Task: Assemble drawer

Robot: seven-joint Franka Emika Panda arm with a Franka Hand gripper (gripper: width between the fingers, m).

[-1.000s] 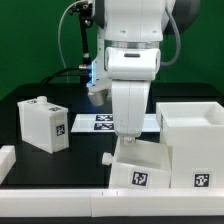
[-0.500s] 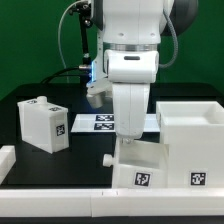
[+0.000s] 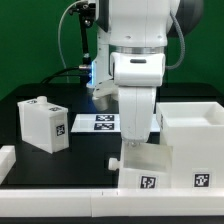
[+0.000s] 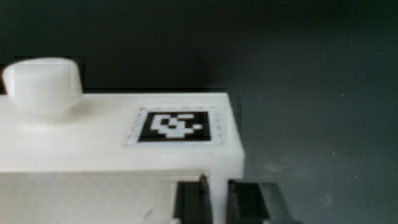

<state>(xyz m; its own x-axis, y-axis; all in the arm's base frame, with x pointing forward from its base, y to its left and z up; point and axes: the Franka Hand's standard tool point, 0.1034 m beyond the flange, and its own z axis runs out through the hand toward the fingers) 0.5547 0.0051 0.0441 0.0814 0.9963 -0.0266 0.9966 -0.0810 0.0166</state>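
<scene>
Though low beside the shell (image 3: pixel 195 150), tool (image 4: pixel 221 205) tight on wall of 1 knobbed tray (image 3: pixel 150 170)

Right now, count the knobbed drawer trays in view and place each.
2. The first tray stands alone at the exterior view's left; the second tray sits below the fingers, partly in the shell.

Bright, even light fills the 2 views; the white drawer tray (image 4: pixel 71 140) glares against the dark table (image 3: pixel 85 150). The wrist view is soft, its tag (image 4: pixel 176 126) blurred.

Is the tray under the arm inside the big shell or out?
Partly in: the tray sticks out of the shell, on the exterior view's left of it, its other end within.
</scene>
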